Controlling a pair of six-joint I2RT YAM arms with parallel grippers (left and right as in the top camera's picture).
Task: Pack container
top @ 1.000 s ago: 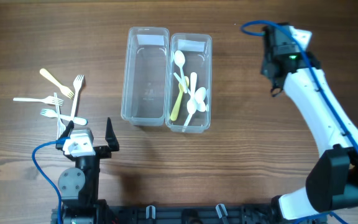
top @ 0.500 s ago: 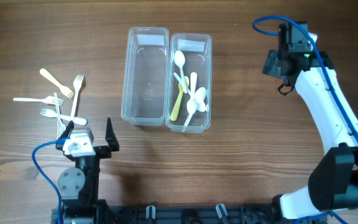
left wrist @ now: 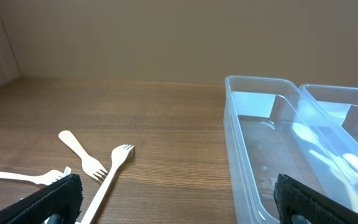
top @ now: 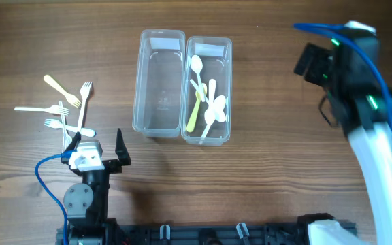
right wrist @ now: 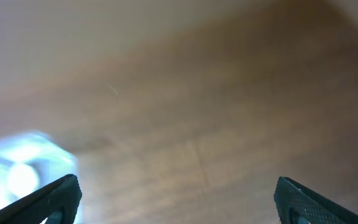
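Plainly, the left end effector (left wrist: 185, 202) and right end effector (right wrist: 179, 199) both gape wide, holding nothing. Spoons (top: 214, 105) lie in one clear container (top: 229, 82); forks (top: 61, 109) lie on the wooden counter (top: 271, 170).

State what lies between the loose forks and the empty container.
Nothing does. Only bare wooden table separates the forks from the empty container. This is clearest in the overhead view.
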